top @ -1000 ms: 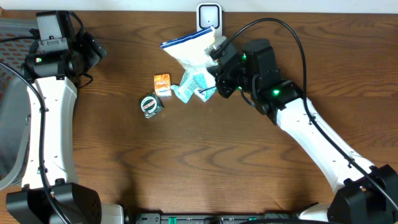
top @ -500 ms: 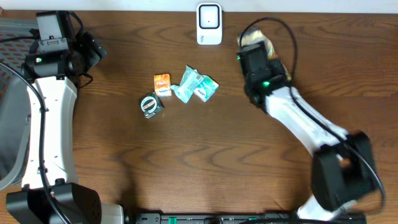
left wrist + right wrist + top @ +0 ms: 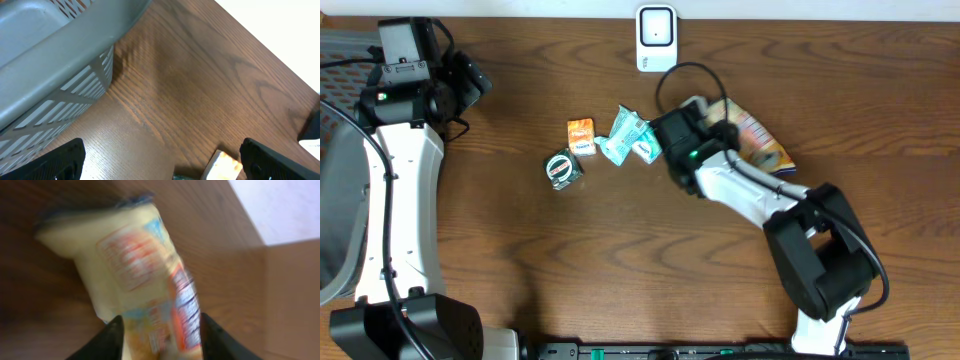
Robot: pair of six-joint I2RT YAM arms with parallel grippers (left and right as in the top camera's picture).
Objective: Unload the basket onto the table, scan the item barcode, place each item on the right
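The item, a snack bag (image 3: pixel 762 143) with yellow, orange and blue print, lies on the table right of centre. My right gripper (image 3: pixel 727 124) is at its left end. In the right wrist view the blurred bag (image 3: pixel 145 275) runs down between the two black fingers (image 3: pixel 111 341), and the right gripper (image 3: pixel 160 342) is open with its jaws well apart. The white scanner (image 3: pixel 656 38) stands at the back edge. My left gripper (image 3: pixel 472 80) hovers at the far left, and in its wrist view the left gripper (image 3: pixel 170 167) is open and empty.
An orange box (image 3: pixel 581 135), teal packets (image 3: pixel 632 138) and a green round tin (image 3: pixel 561 168) lie left of the right gripper. A grey slatted basket (image 3: pixel 60 55) stands at the table's left edge (image 3: pixel 338 200). The orange box's corner (image 3: pixel 224 164) shows below the left gripper.
The right arm carried the bag away from the scanner, swung right, then came down to the table right of the teal packets. Its jaws have parted. The left arm has not moved.
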